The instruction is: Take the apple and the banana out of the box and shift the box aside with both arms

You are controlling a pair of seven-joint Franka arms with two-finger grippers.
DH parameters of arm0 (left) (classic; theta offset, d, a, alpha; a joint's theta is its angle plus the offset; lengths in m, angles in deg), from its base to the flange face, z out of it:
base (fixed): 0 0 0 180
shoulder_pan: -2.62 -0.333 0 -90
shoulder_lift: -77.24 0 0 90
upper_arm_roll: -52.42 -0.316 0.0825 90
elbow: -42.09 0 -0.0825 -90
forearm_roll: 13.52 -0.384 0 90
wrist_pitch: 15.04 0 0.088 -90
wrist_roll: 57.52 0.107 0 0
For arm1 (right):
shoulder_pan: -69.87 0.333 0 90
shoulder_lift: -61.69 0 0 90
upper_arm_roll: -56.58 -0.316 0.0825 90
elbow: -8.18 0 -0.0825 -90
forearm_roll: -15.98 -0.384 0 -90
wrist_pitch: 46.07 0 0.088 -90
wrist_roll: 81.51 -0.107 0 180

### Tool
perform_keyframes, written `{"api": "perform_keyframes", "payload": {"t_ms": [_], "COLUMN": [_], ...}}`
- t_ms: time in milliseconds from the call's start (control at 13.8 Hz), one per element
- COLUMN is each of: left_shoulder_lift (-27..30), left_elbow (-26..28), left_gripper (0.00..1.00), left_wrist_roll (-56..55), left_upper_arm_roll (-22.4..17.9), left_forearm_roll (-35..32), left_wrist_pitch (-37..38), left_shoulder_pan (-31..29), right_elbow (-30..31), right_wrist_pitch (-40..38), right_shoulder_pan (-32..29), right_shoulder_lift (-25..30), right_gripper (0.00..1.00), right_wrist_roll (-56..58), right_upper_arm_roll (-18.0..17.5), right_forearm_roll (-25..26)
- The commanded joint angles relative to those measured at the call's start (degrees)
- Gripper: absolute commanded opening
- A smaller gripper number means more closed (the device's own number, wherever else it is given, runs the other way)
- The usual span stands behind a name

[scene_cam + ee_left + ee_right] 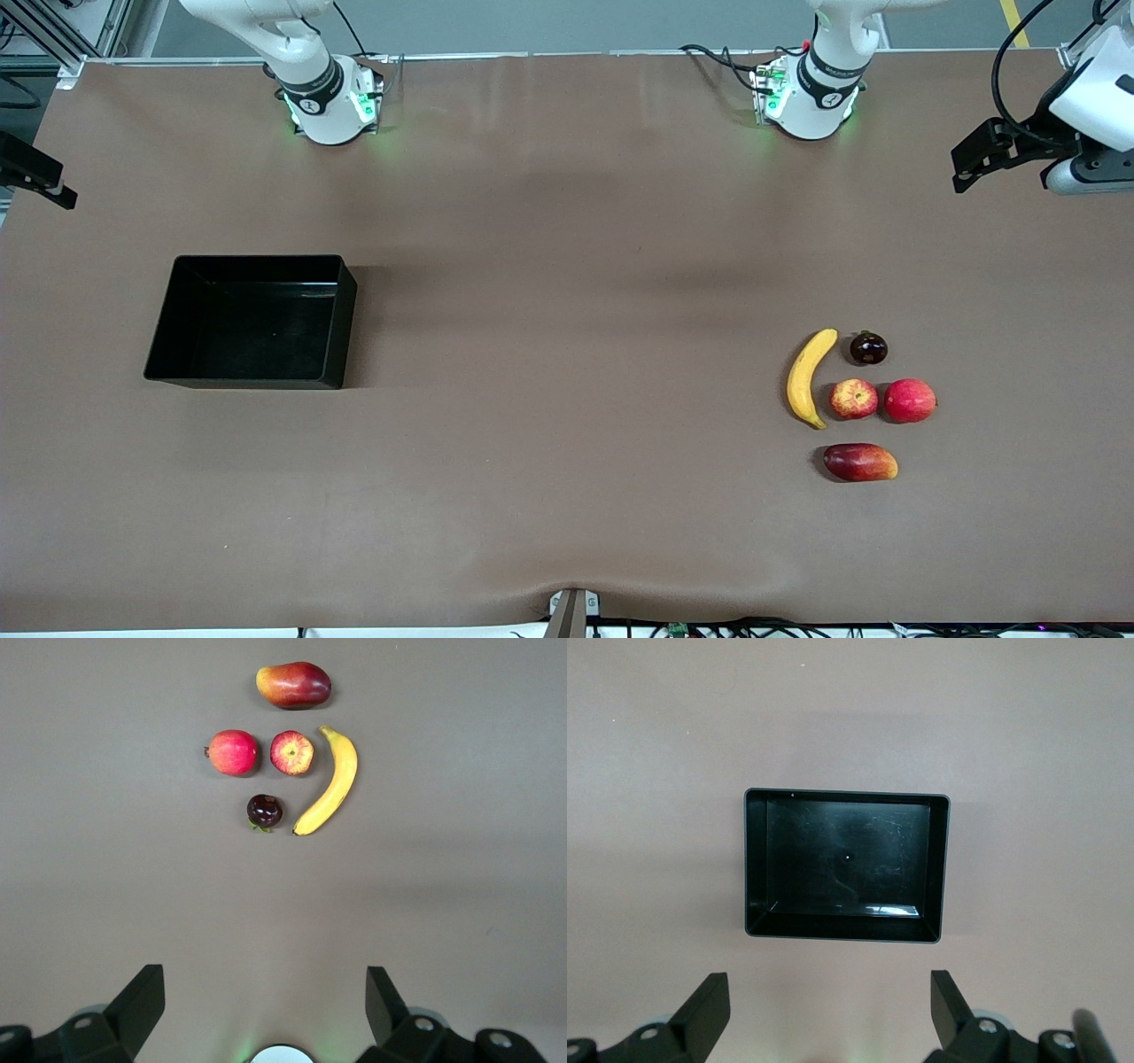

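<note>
The yellow banana [802, 381] and the small red-and-yellow apple [853, 399] lie side by side on the brown table toward the left arm's end. Both show in the left wrist view, banana [335, 784] and apple [291, 752]. The black box [244, 381] sits empty toward the right arm's end and shows in the right wrist view [846, 928]. My left gripper [266, 979] is open and empty, high over bare table between its base and the fruits. My right gripper [830, 983] is open and empty, high over bare table between its base and the box.
An evenly red round fruit [910, 400] lies beside the apple. A red-and-yellow mango [860, 462] lies nearer the front camera. A small dark fruit [868, 348] lies farther off, beside the banana's tip. Wide bare table separates the box and the fruits.
</note>
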Motion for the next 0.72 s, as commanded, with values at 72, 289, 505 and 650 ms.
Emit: {"api": "perform_keyframes", "payload": {"t_ms": [72, 289, 505, 650], "left_shoulder_lift": [0.1, -1.1, -1.6, -1.8], "left_elbow": [-0.4, -1.7, -4.6, -4.9], "left_gripper": [1.00, 1.00, 1.00, 1.00], "left_wrist_roll": [0.9, 0.2, 0.1, 0.0], "left_upper_arm_roll": [-0.4, -0.8, -0.9, -0.7], "left_forearm_roll": [0.8, 1.1, 1.0, 1.0], "left_wrist_pitch": [-0.6, -0.6, 0.0, 0.3], "left_shoulder_pan": [-0.2, -0.4, -0.3, 0.0], "right_elbow": [-1.0, -1.2, -1.8, -1.8], "right_wrist_pitch": [-0.6, -0.4, -0.4, -0.6], "right_shoulder_pan": [0.4, 0.2, 0.8, 0.8], "right_shoulder_lift": [0.3, 0.2, 0.3, 0.2], "right_gripper": [1.00, 1.00, 1.00, 1.00], "right_wrist_roll": [-1.2, -1.0, -1.1, -1.1], "right_upper_arm_roll": [0.5, 0.5, 0.3, 0.2], "right_forearm_roll": [0.1, 0.0, -0.1, -0.1]}}
